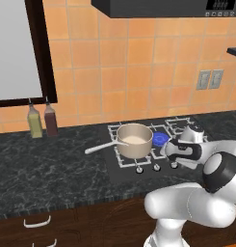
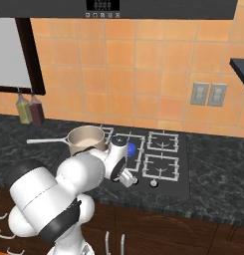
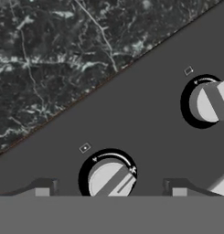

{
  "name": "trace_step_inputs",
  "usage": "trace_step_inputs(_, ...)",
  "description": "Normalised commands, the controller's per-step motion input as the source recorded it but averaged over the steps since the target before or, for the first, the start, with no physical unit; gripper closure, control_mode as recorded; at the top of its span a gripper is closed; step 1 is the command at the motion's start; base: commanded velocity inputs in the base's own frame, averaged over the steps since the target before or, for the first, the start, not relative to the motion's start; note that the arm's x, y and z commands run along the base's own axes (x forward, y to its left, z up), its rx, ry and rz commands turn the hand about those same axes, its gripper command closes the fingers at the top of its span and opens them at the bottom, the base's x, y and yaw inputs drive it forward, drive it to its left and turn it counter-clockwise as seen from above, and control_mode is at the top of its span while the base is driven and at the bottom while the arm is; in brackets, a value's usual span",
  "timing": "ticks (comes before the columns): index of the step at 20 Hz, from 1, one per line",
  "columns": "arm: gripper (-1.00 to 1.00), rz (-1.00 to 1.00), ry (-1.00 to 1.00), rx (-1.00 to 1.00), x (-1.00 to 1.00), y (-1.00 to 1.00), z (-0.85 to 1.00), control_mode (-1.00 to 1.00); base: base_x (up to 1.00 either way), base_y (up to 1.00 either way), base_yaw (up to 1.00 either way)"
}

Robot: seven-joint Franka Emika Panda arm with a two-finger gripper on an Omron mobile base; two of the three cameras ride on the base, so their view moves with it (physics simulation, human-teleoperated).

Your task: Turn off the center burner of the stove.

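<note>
1. Nearest: the robot's white two-finger pincer (image 3: pixel 111 192) hangs low over the front strip of the flat black stove (image 2: pixel 183 174). In the hand view its two fingertips (image 3: pixel 42 191) stand well apart, spread, with nothing between them but a knob below.
2. That round silver knob with a raised bar (image 3: pixel 111 179) sits between the fingertips, just under them. Its bar runs diagonally across the gap rather than lined up with the fingers. Judgement: the coming move turns on this; the pincer is already centred on the knob, so it needs to drop and close on the bar, then twist.
3. A second silver knob (image 3: pixel 208 101) lies further along the same strip, well apart from the pincer.
4. Past the stove's front edge, the dark speckled stone worktop (image 1: pixel 52 169) takes over.
5. Behind the knob row, the center burner, a small round disc glowing bright blue (image 1: pixel 161 139), sits in the middle of the stove among the silver-white wire grates (image 2: pixel 163 141). Lit, so the task is not done.
6. Just beside the burner: a tan saucepan with a long pale handle (image 1: pixel 134 140) on the grate. It holds something pale, filling it partway; what exactly, cannot tell.
7. Farthest: two bottles, one yellowish (image 1: pixel 34 122), one dark red (image 1: pixel 51 120), against the orange tiled wall.
</note>
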Motion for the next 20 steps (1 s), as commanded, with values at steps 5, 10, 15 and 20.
trace_step_inputs(5, 1.00, 0.00, 0.00, 0.00, -0.02, 0.00, -0.31, -1.00, 0.00, 0.00, 0.00)
trace_step_inputs(10, 1.00, 0.00, 0.00, -0.01, -0.03, 0.00, -0.37, -1.00, 0.00, 0.00, 0.00)
trace_step_inputs(15, 1.00, 0.00, 0.00, -0.01, -0.16, 0.01, -0.40, -1.00, 0.00, 0.00, 0.00)
trace_step_inputs(20, 1.00, 0.00, 0.00, -0.03, -0.18, 0.15, -0.42, -1.00, 0.00, 0.00, 0.00)
